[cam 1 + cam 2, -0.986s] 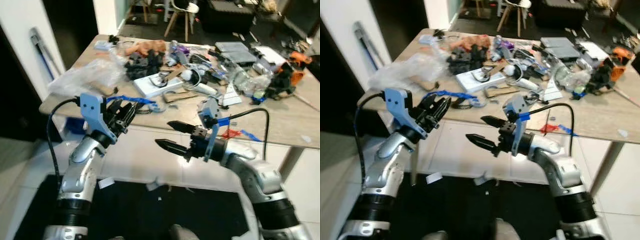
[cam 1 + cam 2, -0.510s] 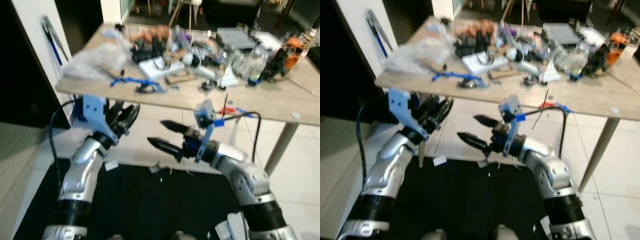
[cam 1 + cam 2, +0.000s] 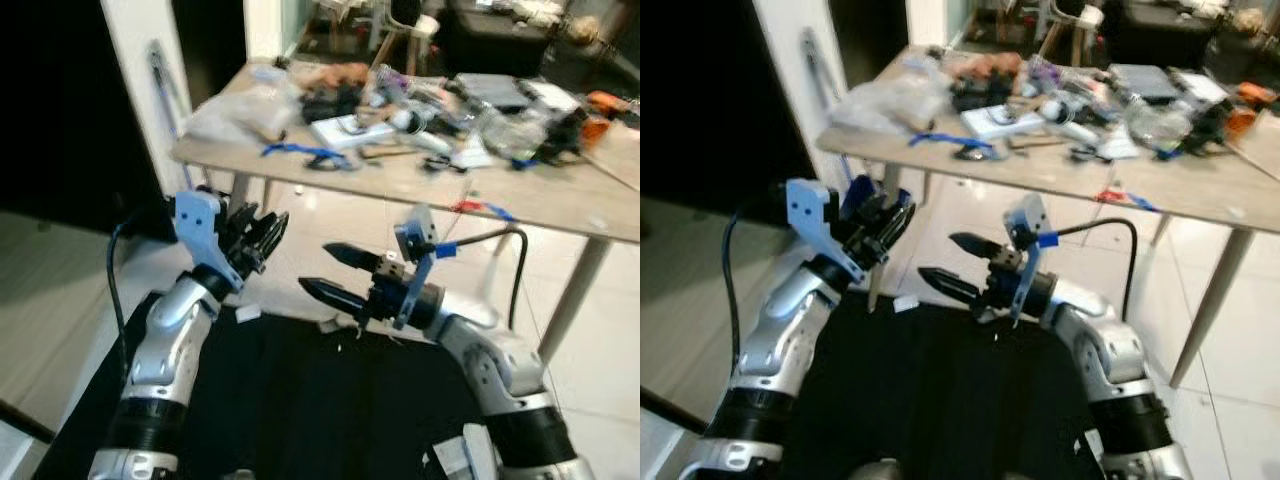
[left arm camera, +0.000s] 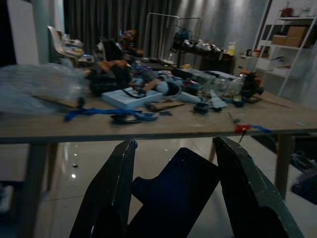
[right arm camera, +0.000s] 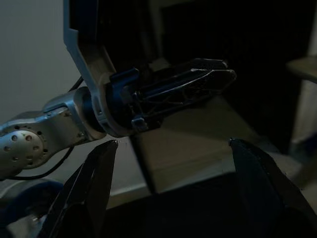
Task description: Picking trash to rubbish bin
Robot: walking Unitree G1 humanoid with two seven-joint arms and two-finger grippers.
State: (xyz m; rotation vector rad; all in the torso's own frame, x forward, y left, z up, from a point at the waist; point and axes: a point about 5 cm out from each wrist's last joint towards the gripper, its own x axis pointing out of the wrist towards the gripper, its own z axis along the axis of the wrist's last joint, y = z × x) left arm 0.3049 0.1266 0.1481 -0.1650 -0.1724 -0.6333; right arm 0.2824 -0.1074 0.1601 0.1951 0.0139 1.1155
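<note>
A long light-wood table on pale metal legs stands ahead of the robot on a glossy white tiled floor, with a white wall panel at its left end and darkness beyond. The tabletop is crowded with clutter: a crumpled clear plastic bag at the left corner, a flat white box near the middle, a strip of blue tape at the near edge, a heap of black and flesh-coloured parts behind, and an orange-and-black tool at the far right. Which of these counts as the trash cannot be told. A black mat covers the floor directly under the robot, and a few small white paper scraps lie on the tiles at its far edge, near the table legs.

Both silver arms are raised in front of the body, short of the table. The left gripper, on a blue bracket, points toward the table; in the left wrist view its two black fingers stand apart with a dark object between them. The right gripper points across toward the left arm, its two long black fingers spread wide and empty.
</note>
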